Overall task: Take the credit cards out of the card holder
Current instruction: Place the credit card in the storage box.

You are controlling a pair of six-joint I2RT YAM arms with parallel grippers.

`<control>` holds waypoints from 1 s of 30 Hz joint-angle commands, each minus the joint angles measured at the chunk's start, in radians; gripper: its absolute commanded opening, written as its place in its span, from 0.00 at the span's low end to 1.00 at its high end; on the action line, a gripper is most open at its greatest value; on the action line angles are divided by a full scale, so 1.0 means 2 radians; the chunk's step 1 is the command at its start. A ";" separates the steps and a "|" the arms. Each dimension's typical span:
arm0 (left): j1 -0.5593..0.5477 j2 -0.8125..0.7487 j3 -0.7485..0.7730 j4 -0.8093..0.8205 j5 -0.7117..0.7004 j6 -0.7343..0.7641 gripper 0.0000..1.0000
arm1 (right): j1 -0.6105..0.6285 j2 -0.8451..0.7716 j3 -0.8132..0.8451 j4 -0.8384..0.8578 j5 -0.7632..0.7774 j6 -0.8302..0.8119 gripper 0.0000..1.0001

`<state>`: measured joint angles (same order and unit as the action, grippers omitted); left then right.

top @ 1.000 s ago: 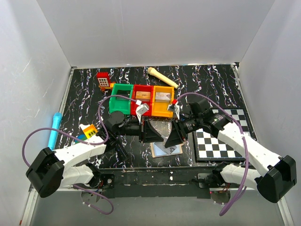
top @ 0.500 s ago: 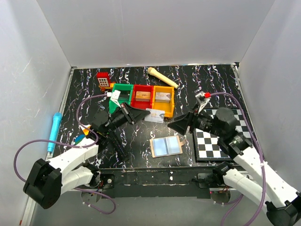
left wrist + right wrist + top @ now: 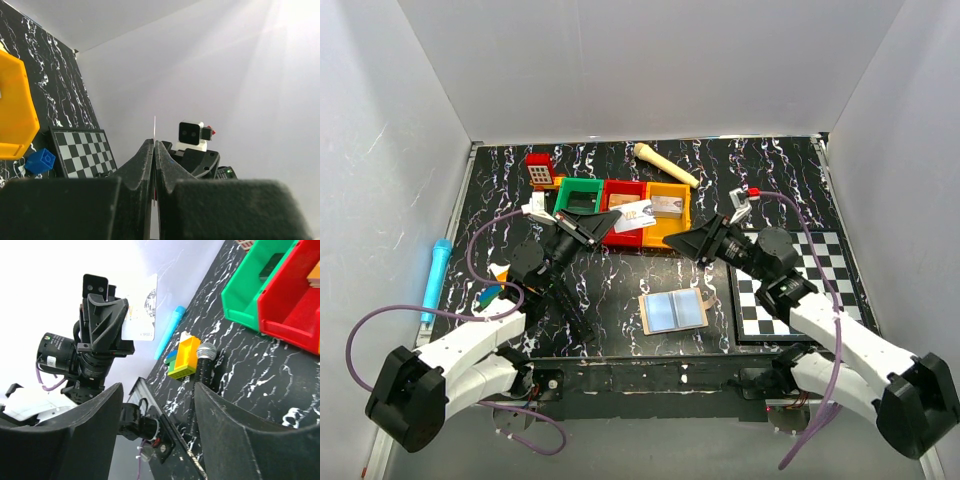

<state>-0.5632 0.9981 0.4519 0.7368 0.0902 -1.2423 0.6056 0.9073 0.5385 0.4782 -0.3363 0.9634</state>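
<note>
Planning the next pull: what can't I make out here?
Top view: card holder too small to show whether any cards are inside; neither wrist view shows it.
Left wrist view: card in the left gripper is edge-on; elsewhere its lettering is too small.
Top view: green bin partly hidden by the left arm.

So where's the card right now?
In the top view, the card is pinched in the left gripper, in the air near the red bin, behind the open card holder.

Robot lab test cell: bare white walls (image 3: 650, 60) boxing a black marbled table (image 3: 770, 170), left arm (image 3: 470, 345) and right arm (image 3: 850, 340) bolted at near edge.
</note>
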 commanded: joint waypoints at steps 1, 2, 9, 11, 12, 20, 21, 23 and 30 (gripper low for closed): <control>-0.008 -0.006 0.010 -0.003 -0.034 -0.011 0.00 | 0.013 0.046 0.026 0.099 -0.026 0.049 0.64; -0.009 -0.001 0.011 -0.001 -0.031 -0.012 0.00 | 0.017 0.053 0.026 0.105 -0.026 0.051 0.63; -0.010 0.009 0.026 -0.012 0.007 -0.002 0.00 | 0.019 0.067 0.028 0.118 -0.040 0.055 0.59; -0.009 0.018 0.039 -0.026 0.032 0.004 0.00 | 0.020 0.067 0.026 0.121 -0.042 0.054 0.59; -0.009 0.020 0.039 -0.026 0.035 0.004 0.00 | 0.019 0.067 0.025 0.121 -0.042 0.053 0.59; -0.009 0.037 0.051 -0.016 0.078 0.006 0.00 | 0.019 0.081 0.028 0.127 -0.058 0.054 0.58; -0.009 0.037 0.051 -0.015 0.080 0.008 0.00 | 0.019 0.082 0.026 0.131 -0.054 0.055 0.57; -0.009 0.037 0.052 -0.014 0.088 0.011 0.00 | 0.019 0.084 0.023 0.140 -0.052 0.057 0.56; -0.003 0.047 0.033 0.085 0.121 0.023 0.00 | 0.016 0.102 -0.009 0.241 -0.051 0.091 0.52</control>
<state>-0.5781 1.0801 0.5209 0.7418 0.2668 -1.2221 0.6415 1.1023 0.5533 0.7460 -0.4374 1.0977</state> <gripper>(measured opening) 0.012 0.520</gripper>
